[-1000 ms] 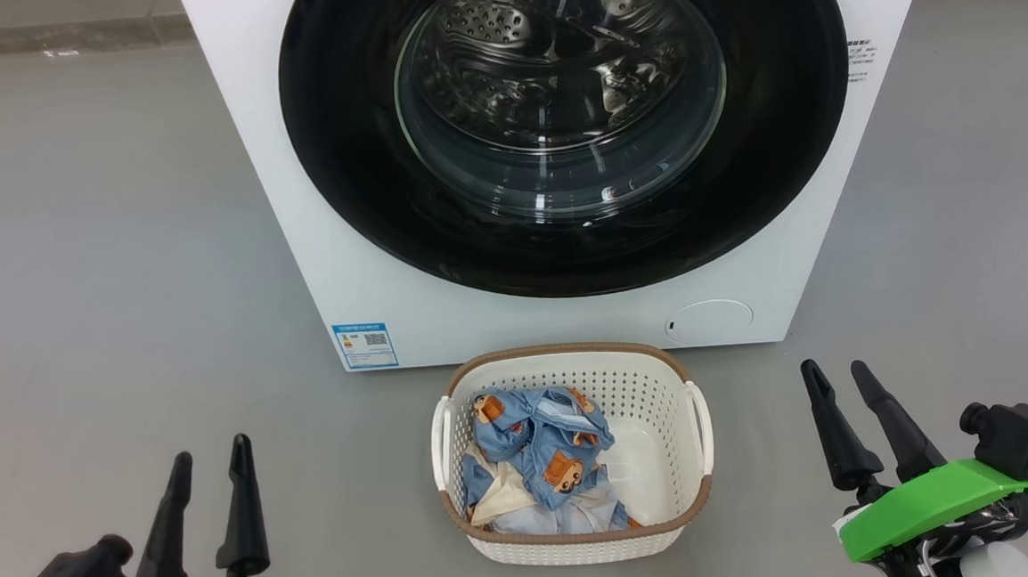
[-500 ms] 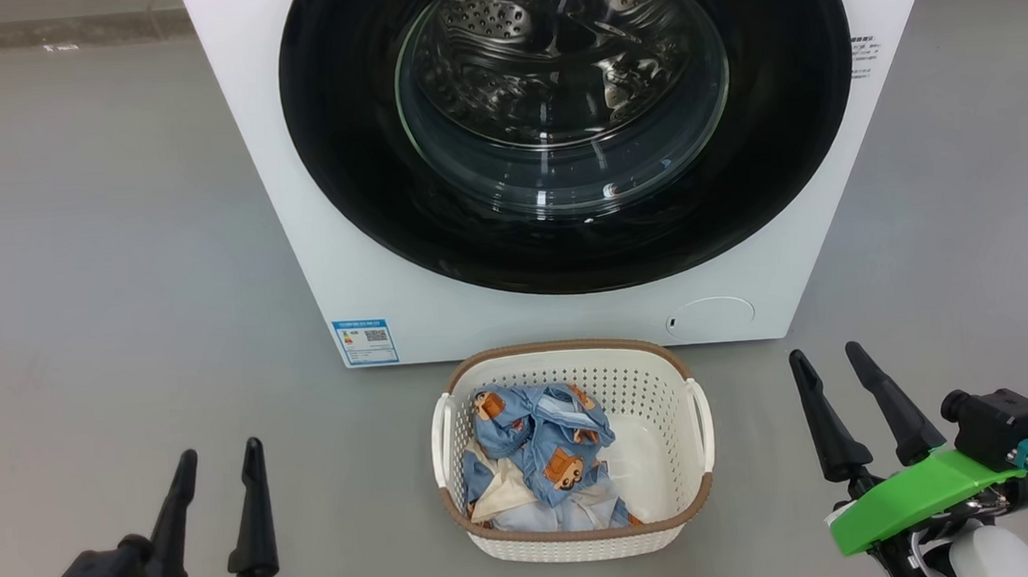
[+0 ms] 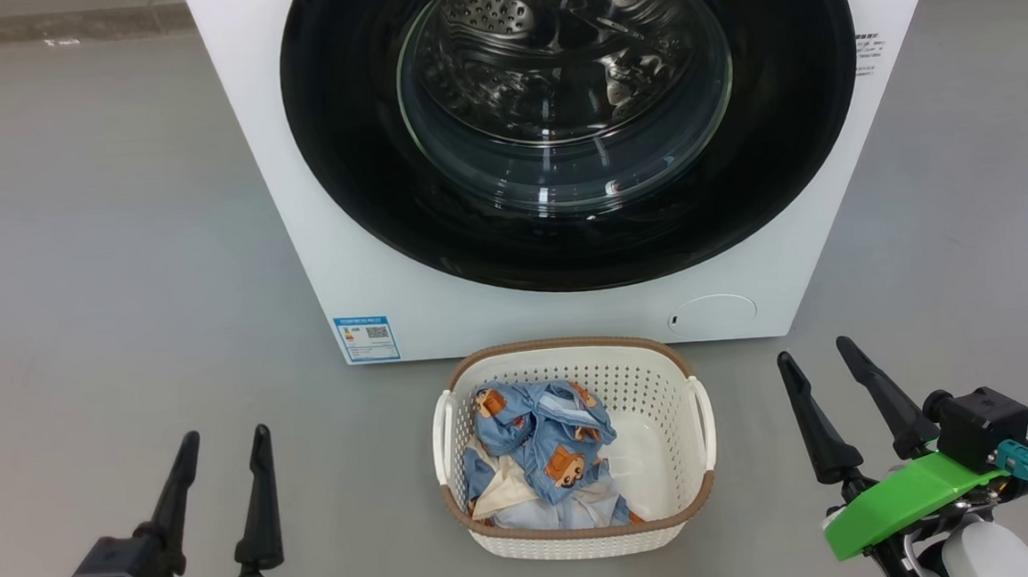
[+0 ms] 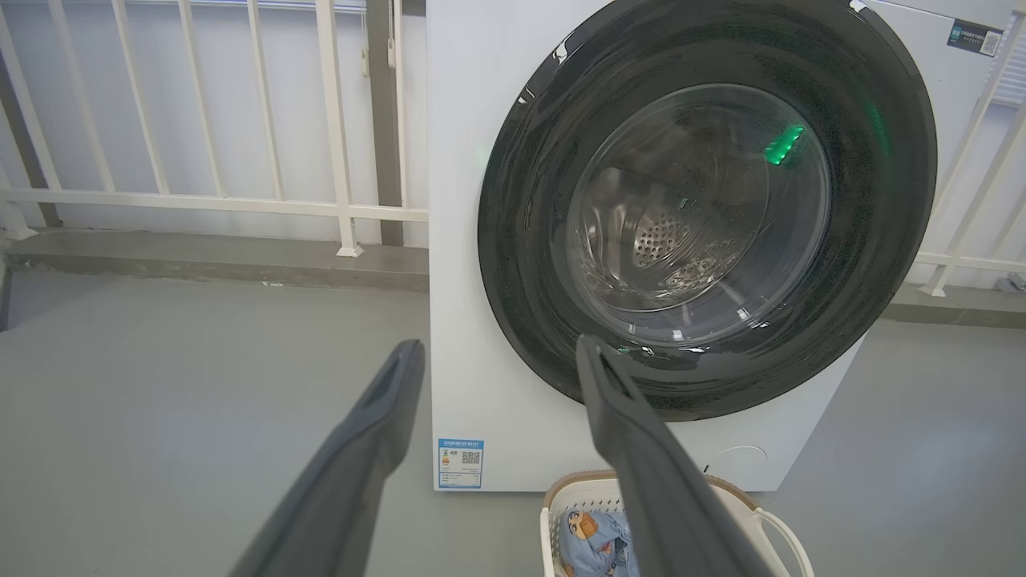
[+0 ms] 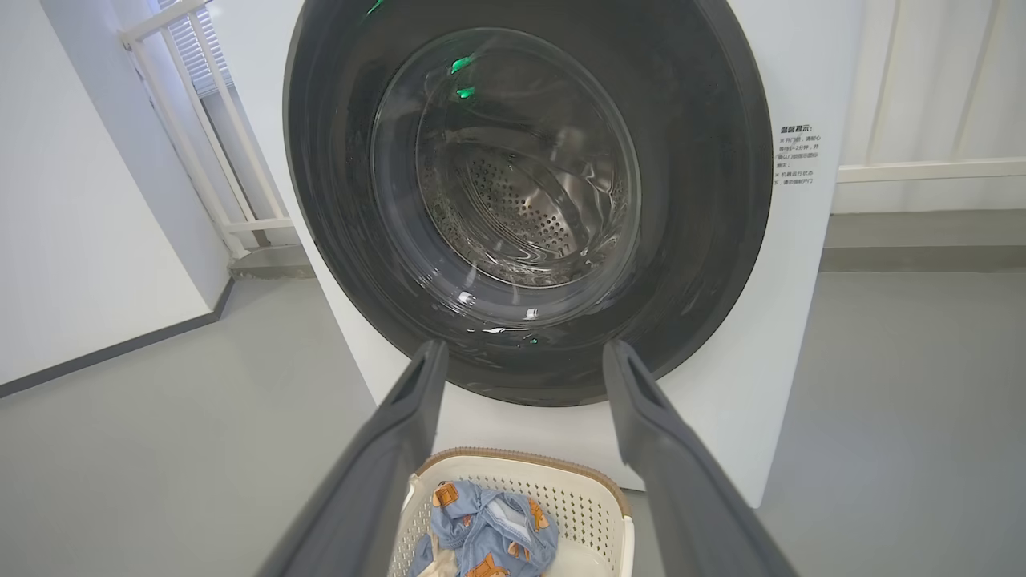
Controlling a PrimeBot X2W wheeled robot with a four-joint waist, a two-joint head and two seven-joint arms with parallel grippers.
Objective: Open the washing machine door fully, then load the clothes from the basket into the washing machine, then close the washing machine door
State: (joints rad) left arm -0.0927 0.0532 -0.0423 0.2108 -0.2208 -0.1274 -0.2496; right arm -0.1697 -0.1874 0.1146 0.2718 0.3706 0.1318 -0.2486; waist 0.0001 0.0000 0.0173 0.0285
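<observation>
The white washing machine [image 3: 370, 270] stands ahead with its round black door [image 3: 354, 155] shut flat against the front; the steel drum shows through the glass. On the floor just before it sits the cream basket [image 3: 698, 407], holding the light-blue bear-print clothes [image 3: 542, 452]. My left gripper [image 3: 224, 437] is open at the lower left, well left of the basket. At the lower right my right gripper [image 3: 810, 349] is open too. Both are empty and clear of the door. The wrist views face the door [image 4: 521, 240] [image 5: 705, 200], with the clothes [image 5: 489, 533] low down.
Grey floor [image 3: 102, 260] lies open on both sides of the machine. A white railing [image 4: 240, 200] runs behind it on the left, above a grey kerb. A white wall [image 5: 88, 224] stands off to the side in the right wrist view.
Both grippers have shifted slightly inward and stayed open. The picture has slid a little, so the camera has moved. The door, basket and clothes are as before.
</observation>
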